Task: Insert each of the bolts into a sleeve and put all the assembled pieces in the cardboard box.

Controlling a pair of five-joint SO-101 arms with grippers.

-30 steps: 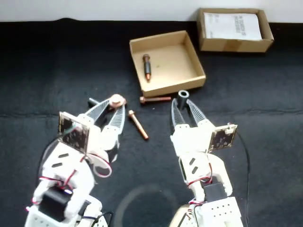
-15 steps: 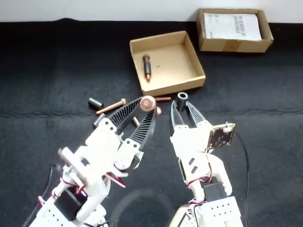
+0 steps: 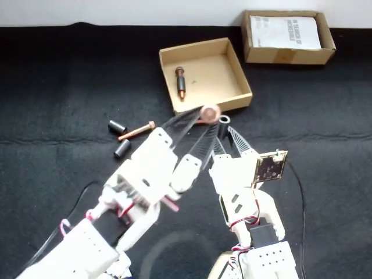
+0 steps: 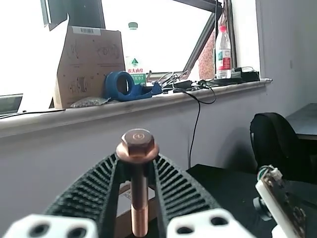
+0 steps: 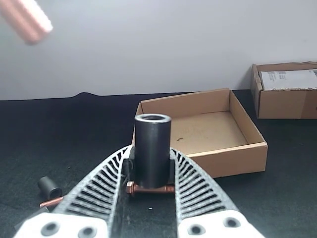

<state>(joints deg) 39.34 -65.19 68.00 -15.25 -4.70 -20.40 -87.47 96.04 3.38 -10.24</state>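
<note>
The left gripper (image 3: 204, 120) is clamped on a copper bolt (image 4: 138, 148), which stands head up with its shaft running down between the ribbed fingers (image 4: 94, 186). The right gripper (image 3: 225, 129) is clamped on a dark sleeve (image 5: 152, 148), held upright with its open end on top. In the high view the bolt's head sits just beside the sleeve's mouth, both close in front of the near wall of the cardboard box (image 3: 215, 106). Inside that box lies one assembled piece (image 3: 181, 81), towards its left side. On the black table (image 3: 70, 87), left of the grippers, a loose bolt (image 3: 136, 131) lies between two spare sleeves (image 3: 117, 126). The right wrist view shows another bolt (image 5: 148, 189) lying flat just beyond that gripper's fingertips. A second box (image 3: 289, 32) holding a printed sheet stands at the far right.
</note>
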